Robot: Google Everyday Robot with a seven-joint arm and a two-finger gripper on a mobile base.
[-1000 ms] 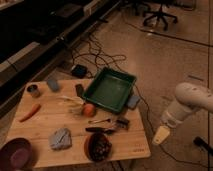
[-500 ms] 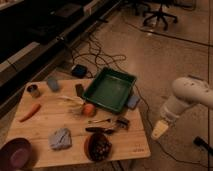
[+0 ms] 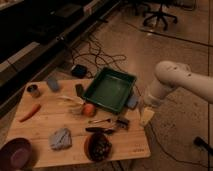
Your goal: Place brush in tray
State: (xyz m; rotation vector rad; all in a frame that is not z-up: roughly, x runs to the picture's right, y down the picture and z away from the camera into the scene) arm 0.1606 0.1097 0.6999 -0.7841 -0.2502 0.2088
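- Gripper (image 3: 146, 116) hangs off the worktop (image 3: 45, 119) edge, near tray (image 3: 107, 92); its opening I cannot tell.
- Brush (image 3: 97, 130) lies flat between utensil (image 3: 101, 120) and bowl (image 3: 98, 146).
- Risk: crowding; I may grab the utensil instead.

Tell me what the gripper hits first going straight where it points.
The gripper points down beside the table, at its right edge: likely that edge first, or the floor just past it; depth unclear.

I saw a dim, warm-coloured scene. Weak light fell from above on the wooden surface (image 3: 127, 145), and the shelves (image 3: 30, 30) behind were almost black. The pale gripper (image 3: 146, 116), beside the surface's right edge, looked brighter than the floor (image 3: 165, 55).
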